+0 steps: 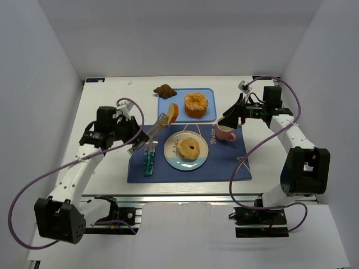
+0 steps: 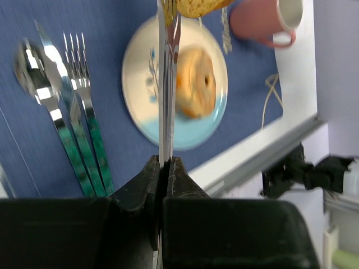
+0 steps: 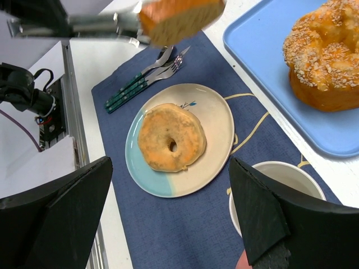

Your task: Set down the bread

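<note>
Top external view, left to right: left gripper is clamped tight on the handle end of thin metal tongs, whose two blades lie pressed together and reach out toward the tray. Teal-handled cutlery, a spoon and fork among it, lies side by side on the left part of a navy placemat. The wedge slice, yellow-orange, sits pinched at the tong tips over the near left corner of the blue tray; cannot tell if it touches the tray. Dark brown lump lies on the back left corner of that tray. Bagel lies flat, centred on a cream plate with a pale blue segment and a small sprig motif. Seeded ring bun sits on the tray's right half. Gold cursive writing on the mat beside the pink mug is too small to read. Right gripper hangs above the mug and plate, fingers spread wide, holding nothing.
</note>
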